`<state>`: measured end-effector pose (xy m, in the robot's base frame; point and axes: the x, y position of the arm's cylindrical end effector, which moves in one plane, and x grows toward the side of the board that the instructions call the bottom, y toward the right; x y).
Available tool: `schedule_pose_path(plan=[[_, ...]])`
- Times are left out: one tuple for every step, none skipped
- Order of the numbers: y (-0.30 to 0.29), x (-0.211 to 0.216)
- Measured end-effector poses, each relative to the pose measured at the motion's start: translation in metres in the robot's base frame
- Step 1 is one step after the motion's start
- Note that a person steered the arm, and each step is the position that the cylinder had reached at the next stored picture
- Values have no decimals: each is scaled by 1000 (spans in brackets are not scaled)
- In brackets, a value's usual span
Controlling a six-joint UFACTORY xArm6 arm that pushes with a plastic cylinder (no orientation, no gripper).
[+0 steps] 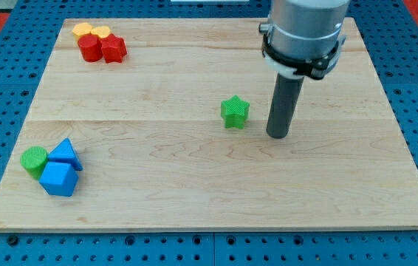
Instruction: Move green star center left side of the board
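My tip (pixel 278 136) rests on the wooden board (pixel 194 199), right of the board's middle. The rod stands upright beneath a grey cylindrical housing (pixel 305 29) with a black collar. The rod carries no jaws; it holds nothing and touches no block.

The green star (pixel 235 111) lies just to the view's left of my tip and slightly toward the view's top. A narrow strip of bare board separates the star from the rod. The star sits near the board's centre, well apart from the board's left edge.

Far to the view's left of my tip, toward the bottom left corner, three blocks form a tight cluster: a green cylinder (pixel 35 160), a blue triangular block (pixel 65 153) and a blue cube-like block (pixel 59 179). The two blue blocks touch; the green cylinder sits against them on their left.

Far to the view's upper left of my tip, near the top left corner, a second cluster holds two yellow blocks (pixel 91 31), whose shapes cannot be made out, and two red blocks (pixel 102 49) directly below them, one rounded and one star-like.
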<state>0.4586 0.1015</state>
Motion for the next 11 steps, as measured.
schedule_pose_path(plan=[[-32, -14], [-67, -26], [-88, -43], [-90, -60], [-112, -64], [-164, -64], [-218, -65], [-228, -83], [-252, -85], [-290, -85], [-301, -91]])
